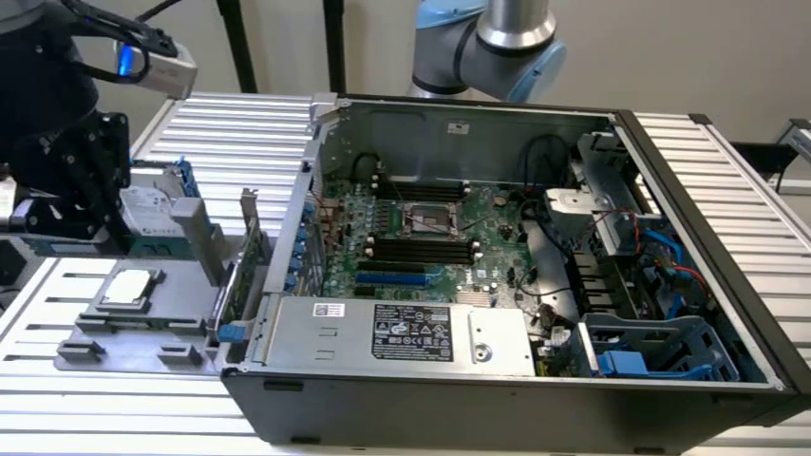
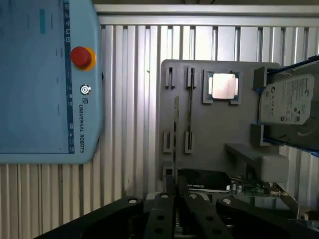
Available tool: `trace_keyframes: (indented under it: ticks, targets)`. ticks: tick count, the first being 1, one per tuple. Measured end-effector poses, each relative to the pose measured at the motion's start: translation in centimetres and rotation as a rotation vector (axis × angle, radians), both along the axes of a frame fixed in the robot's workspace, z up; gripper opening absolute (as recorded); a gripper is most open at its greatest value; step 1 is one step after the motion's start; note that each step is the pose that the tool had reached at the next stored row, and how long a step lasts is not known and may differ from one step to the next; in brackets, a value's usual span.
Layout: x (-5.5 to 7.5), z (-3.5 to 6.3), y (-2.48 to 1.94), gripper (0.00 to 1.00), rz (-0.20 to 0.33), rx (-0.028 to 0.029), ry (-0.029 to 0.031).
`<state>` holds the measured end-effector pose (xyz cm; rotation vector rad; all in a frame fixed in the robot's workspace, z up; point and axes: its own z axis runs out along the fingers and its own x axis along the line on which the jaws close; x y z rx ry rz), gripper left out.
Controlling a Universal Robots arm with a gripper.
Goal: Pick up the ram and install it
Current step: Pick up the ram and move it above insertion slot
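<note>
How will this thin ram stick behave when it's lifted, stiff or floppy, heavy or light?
Probably stiff: the ram runs dead straight, edge-on, out from the hand. Likely light, being so thin. Held near its middle, it may pivot if bumped.

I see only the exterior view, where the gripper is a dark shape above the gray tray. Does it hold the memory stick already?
Observer: Yes. In the wrist view the memory stick runs edge-on into the closed gripper.
Operator: Does it sit straight?
Observer: It runs parallel to the long groove in the tray, with no visible tilt.
Operator: What lies beside the tray?
Observer: A control tablet with a red button, lying on the ribbed table, apart from the tray.
</note>
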<state>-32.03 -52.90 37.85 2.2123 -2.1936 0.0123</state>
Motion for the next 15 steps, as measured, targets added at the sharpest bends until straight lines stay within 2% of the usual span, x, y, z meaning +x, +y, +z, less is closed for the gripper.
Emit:
trace_keyframes:
  ticks: [7, 15]
  targets:
    - [2.8, 2.66, 0.0, 0.14, 0.002, 0.0101, -0.0002]
    - [6.5, 3.79, 0.04, 0.14, 0.003, 0.0149, -0.0001]
